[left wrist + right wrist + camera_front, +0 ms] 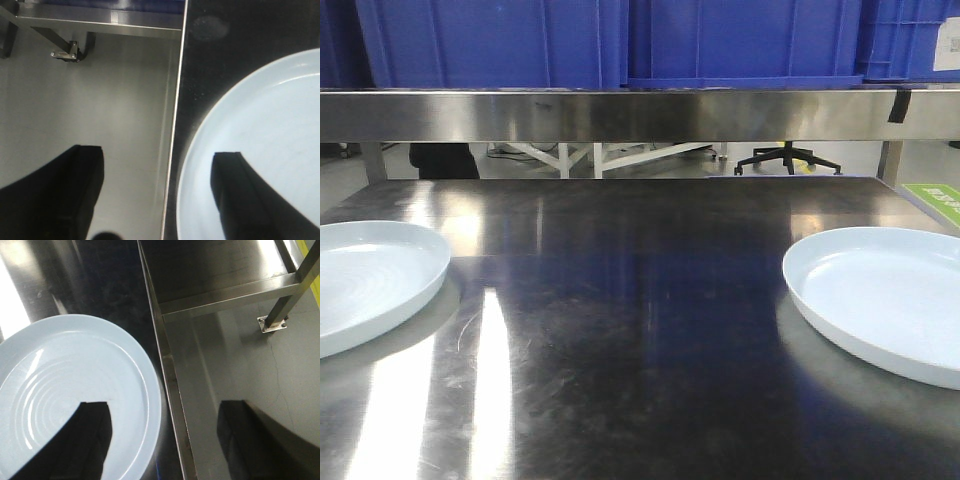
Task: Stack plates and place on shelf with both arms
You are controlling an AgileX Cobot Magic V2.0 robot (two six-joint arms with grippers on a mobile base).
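Two pale bluish-white plates lie flat on the steel table [620, 340], well apart at opposite ends. The left plate [370, 275] sits against the table's left side and the right plate [880, 300] against its right, with bare steel between them. Neither arm shows in the front view.

The left pincer [157, 152] is spread wide. In its wrist view the table's left edge runs between the two fingers. One finger hangs over the left plate just inside its rim and the other over the floor [100, 100] beyond the edge. The right pincer [164, 404] mirrors this. It is also released, with one finger above the right plate's inner surface and the other past the table's right edge. So each plate's outer rim lies between the jaws of the arm nearest to it. Being round, the plates have no long axis to line up with. How high the fingers stand above the rims cannot be told.

The likely step in hand is a rim grasp from the outer side. Stacking will then probably call for one plate to be carried inward across the bare steel to the other. The shelf [620, 115] overhead already holds blue crates [740, 40].
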